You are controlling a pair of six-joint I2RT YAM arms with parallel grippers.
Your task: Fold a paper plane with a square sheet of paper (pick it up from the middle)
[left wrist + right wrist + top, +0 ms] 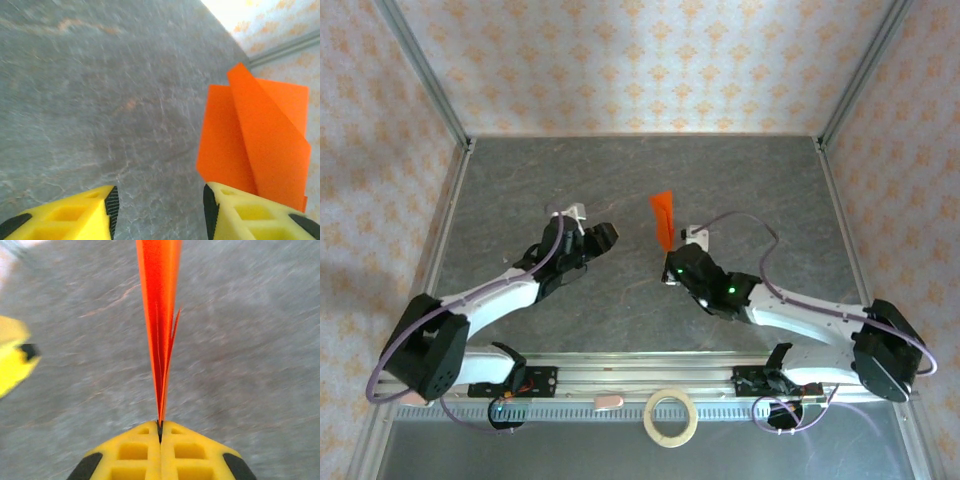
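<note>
The paper plane (662,218) is a folded bright orange sheet standing on edge above the grey table. My right gripper (160,427) is shut on its lower end, and the folded layers (159,315) rise straight out from between the jaws. From the left wrist the same plane (255,145) shows as overlapping orange flaps just beyond the right yellow finger (250,212). My left gripper (160,210) stands open with bare table between its pads, a short way left of the plane (605,236).
A pale tape ring (670,416) lies on the near rail between the arm bases. Metal frame posts and patterned walls bound the grey table (640,170). The left gripper's yellow finger (12,365) shows at the left of the right wrist view.
</note>
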